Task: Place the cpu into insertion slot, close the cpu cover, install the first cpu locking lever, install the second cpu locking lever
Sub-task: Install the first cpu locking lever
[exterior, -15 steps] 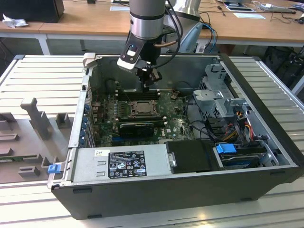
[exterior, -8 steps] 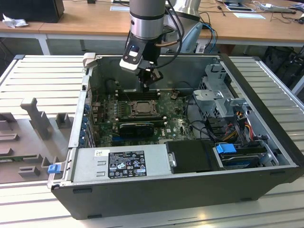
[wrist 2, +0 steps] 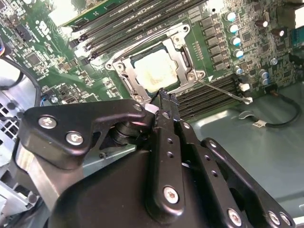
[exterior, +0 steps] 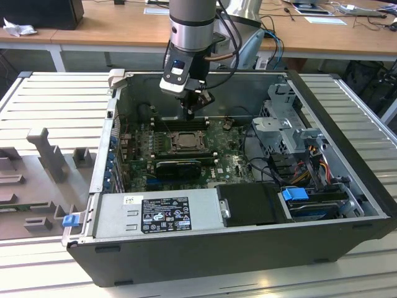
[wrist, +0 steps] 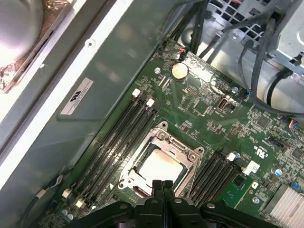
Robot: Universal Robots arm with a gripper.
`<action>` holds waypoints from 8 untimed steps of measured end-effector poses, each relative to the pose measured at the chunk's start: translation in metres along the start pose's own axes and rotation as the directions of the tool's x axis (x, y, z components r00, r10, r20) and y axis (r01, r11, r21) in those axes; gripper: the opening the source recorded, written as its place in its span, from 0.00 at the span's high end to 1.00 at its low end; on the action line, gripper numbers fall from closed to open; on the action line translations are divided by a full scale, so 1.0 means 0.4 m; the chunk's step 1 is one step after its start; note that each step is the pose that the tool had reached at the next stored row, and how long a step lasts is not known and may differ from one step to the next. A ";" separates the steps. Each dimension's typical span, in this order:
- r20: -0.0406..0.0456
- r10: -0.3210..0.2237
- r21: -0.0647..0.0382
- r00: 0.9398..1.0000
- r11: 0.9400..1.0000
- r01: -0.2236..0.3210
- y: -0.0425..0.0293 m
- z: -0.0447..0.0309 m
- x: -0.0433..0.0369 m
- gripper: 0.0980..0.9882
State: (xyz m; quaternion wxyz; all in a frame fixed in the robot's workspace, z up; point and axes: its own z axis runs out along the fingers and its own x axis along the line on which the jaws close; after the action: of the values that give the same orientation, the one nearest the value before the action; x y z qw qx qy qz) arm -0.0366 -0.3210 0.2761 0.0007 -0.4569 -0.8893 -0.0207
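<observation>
Bright even room light, dim shadow inside the case (exterior: 205,261), white glare on the cpu (wrist 2: 154,71)

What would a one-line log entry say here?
cpu seated; cpu cover down over it; claw shut, at cover's edge; one lever sticking out

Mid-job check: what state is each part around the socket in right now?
cpu cover: down flat, closed.
cpu: seated, showing through the cover's window.
locking lever: swung out to the side, not latched.
gripper: shut, holding nothing, tip by the cover's edge.
</observation>
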 end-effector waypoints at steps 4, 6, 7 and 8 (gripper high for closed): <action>-0.002 -0.056 0.001 0.998 0.998 0.056 0.000 0.000 0.000 0.99; -0.003 -0.090 0.002 0.996 0.996 0.090 0.000 0.000 0.000 0.99; -0.004 -0.106 0.002 0.994 0.994 0.106 0.000 0.000 0.000 0.99; -0.005 -0.141 0.003 0.990 0.990 0.141 0.000 0.000 0.000 0.99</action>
State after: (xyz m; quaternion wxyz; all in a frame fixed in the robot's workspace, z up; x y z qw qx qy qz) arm -0.0366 -0.3210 0.2760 0.0021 -0.3928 -0.9194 -0.0206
